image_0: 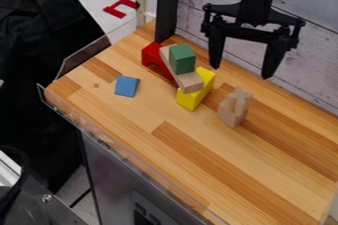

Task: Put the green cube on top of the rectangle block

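While 1 hand (241,72) hangs unclenched, 1 grn cube (182,59) atop 1 rect blk (189,82), 1 yel blk (189,100)

Worktop: brown wooden worktop (218,145), smooth, satin finish, visible grain. Green wood-look cube (182,60): matt, smooth. Pale bare-wood rect. block (190,82): matt, unpainted. Yellow oblong block (191,99), red arched block (151,54), flat blue block (127,86): matt, approx. smooth. Black two-finger tool (241,72): matt, plastic-look. Whitewashed plank-look wall (314,14): rough-looking, matt. Clear plastic-look edge guard (82,58): glossy. Black cloth (33,46): matt, creased.
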`<control>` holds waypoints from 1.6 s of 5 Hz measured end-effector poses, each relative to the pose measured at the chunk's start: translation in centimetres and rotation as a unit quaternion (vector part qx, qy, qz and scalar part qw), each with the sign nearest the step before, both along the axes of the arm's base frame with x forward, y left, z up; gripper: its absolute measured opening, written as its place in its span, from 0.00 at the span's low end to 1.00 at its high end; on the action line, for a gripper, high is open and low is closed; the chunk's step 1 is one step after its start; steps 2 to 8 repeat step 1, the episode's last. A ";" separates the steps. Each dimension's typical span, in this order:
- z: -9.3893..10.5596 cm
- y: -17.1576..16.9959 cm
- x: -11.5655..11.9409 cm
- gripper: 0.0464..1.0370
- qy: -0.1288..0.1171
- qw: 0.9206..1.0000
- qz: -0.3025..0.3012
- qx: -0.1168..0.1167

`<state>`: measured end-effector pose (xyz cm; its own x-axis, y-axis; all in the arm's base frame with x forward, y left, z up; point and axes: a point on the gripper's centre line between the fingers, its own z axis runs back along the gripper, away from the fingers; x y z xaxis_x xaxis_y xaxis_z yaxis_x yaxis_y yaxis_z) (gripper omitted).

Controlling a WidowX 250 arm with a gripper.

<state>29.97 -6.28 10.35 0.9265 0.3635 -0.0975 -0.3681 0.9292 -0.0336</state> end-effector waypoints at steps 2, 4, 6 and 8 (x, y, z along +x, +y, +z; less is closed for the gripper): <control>-0.2 0.2 -0.2 0.96 -0.002 0.999 -0.050 0.018; -0.2 0.2 -0.2 0.96 -0.002 0.999 -0.050 0.018; -0.2 0.2 -0.2 0.96 -0.002 0.999 -0.050 0.018; -0.2 0.2 -0.2 0.96 -0.002 0.999 -0.050 0.018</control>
